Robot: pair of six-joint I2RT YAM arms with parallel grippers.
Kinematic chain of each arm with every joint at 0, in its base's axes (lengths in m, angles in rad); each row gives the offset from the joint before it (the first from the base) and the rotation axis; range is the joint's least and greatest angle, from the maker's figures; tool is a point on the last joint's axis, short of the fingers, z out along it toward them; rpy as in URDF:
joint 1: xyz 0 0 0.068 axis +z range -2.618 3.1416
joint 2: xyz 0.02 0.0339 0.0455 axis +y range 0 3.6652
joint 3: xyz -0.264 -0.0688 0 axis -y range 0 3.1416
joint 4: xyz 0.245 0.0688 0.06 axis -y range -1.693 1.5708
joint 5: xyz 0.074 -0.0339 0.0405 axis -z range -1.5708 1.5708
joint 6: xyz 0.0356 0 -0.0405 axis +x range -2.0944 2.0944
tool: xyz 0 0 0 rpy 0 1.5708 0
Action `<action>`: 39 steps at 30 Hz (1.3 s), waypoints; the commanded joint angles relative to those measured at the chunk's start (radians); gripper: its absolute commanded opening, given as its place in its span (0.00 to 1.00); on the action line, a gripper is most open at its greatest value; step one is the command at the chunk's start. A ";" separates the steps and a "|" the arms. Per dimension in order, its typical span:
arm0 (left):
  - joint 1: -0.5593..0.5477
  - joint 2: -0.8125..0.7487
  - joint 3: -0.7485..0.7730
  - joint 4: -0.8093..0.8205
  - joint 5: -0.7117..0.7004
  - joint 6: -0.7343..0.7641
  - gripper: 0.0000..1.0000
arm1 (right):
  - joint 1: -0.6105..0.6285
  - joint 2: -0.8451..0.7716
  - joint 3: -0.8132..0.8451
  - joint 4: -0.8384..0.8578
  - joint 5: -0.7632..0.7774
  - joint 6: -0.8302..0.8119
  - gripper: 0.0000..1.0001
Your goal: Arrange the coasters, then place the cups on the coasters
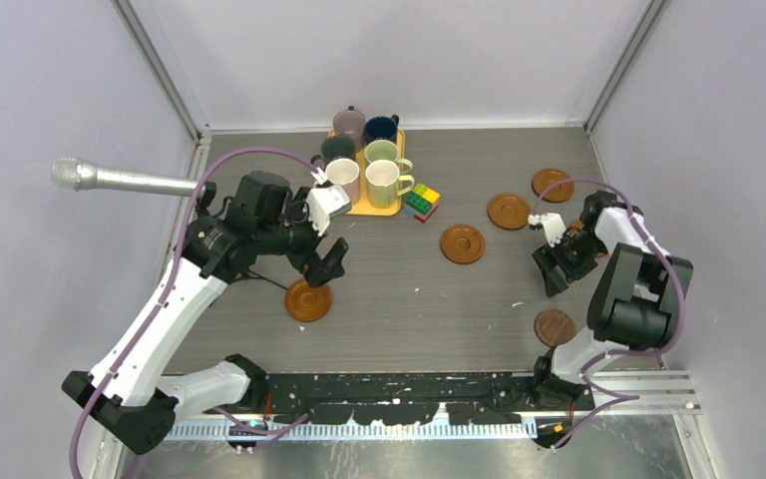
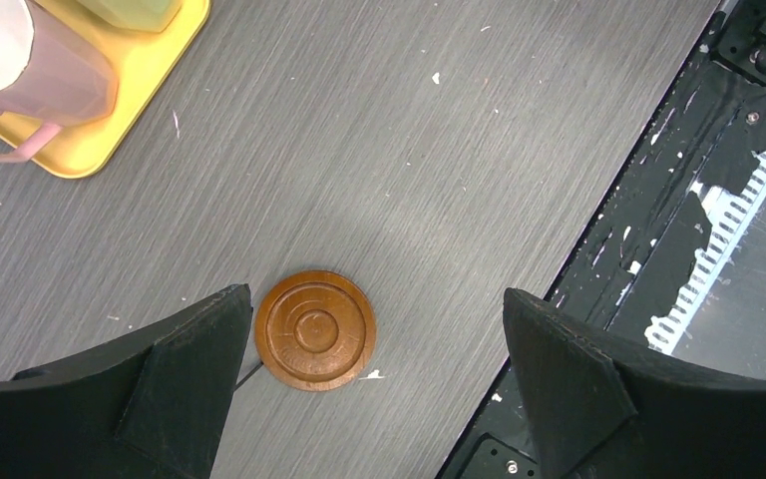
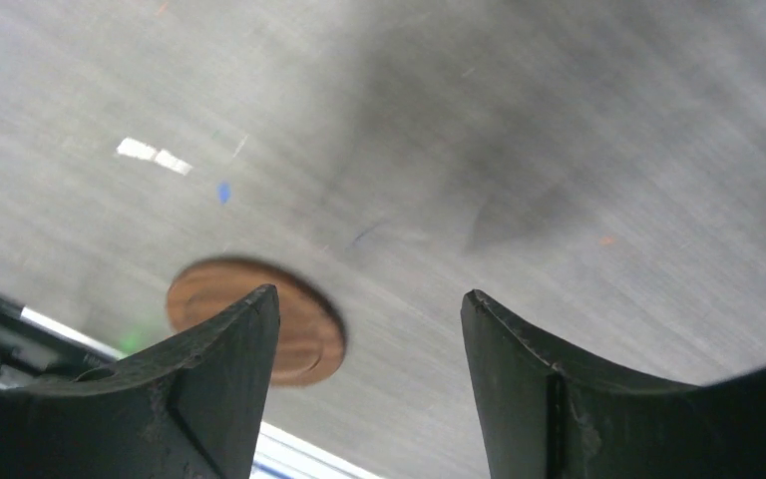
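Left fingers (image 2: 180,379): apart, empty; we hang over a coaster (image 2: 315,329), lower middle, likely spaced for a mug (image 2: 50,80).
Right fingers (image 3: 209,379): apart, empty.

Table (image 1: 399,289), read as a dial, 12 o'clock away from the arm bases.
- Tray (image 1: 384,208): between 11 and 12 o'clock, bearing six cups (image 1: 387,183) in two files of three.
- Cube (image 1: 421,202): just beside the tray, at its 4 o'clock corner.
- Three coasters (image 1: 462,243): spaced apart, strung from centre toward 2 o'clock.
- Near-left coaster (image 1: 308,300): 8 o'clock.
- Near-right coaster (image 1: 555,326): 4 o'clock.
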 commanded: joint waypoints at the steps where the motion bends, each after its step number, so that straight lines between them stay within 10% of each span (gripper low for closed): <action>1: -0.001 -0.001 -0.003 0.011 0.002 0.011 1.00 | -0.017 -0.165 -0.072 -0.163 -0.012 -0.161 0.73; 16: -0.001 -0.006 -0.009 0.008 0.005 0.012 1.00 | 0.027 -0.186 -0.306 0.184 0.145 -0.043 0.71; 39: -0.001 0.018 -0.004 0.011 0.001 0.015 1.00 | 0.054 0.037 -0.036 0.296 0.095 0.190 0.60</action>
